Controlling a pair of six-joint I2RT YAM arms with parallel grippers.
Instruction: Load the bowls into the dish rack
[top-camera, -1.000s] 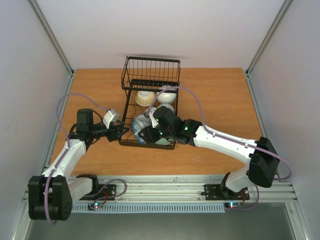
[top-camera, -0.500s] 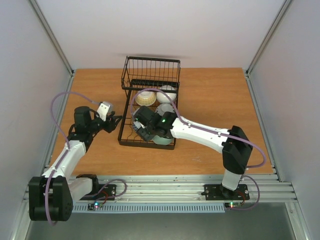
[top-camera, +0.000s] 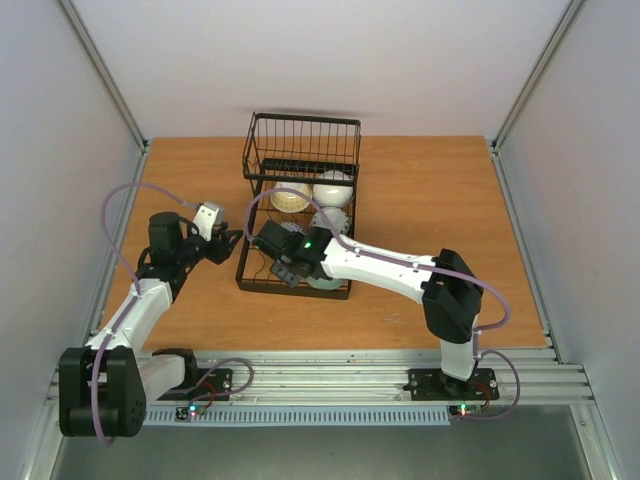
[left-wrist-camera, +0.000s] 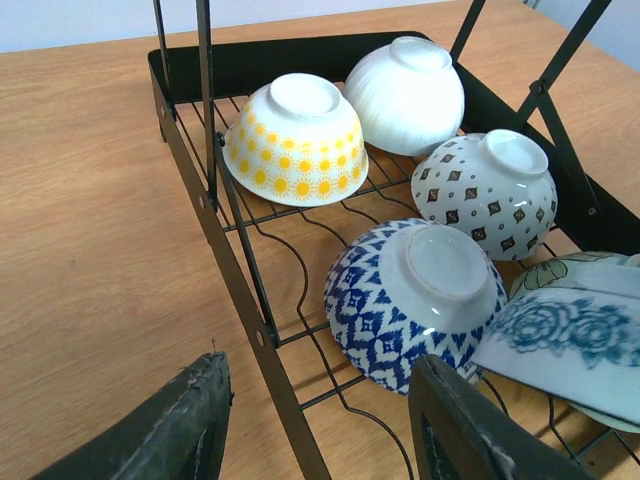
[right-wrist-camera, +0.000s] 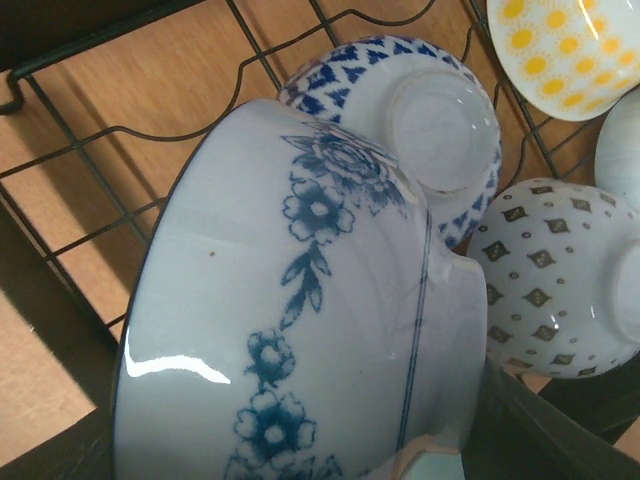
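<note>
The floral bowl (right-wrist-camera: 300, 300) runs off the lower edge

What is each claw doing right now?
Left claw: open, empty.
Right claw: closed on the blue floral bowl.

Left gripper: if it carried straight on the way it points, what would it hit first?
Most likely the dish rack, at its near side rail just ahead of the left gripper; the blue zigzag bowl sits behind it.
</note>
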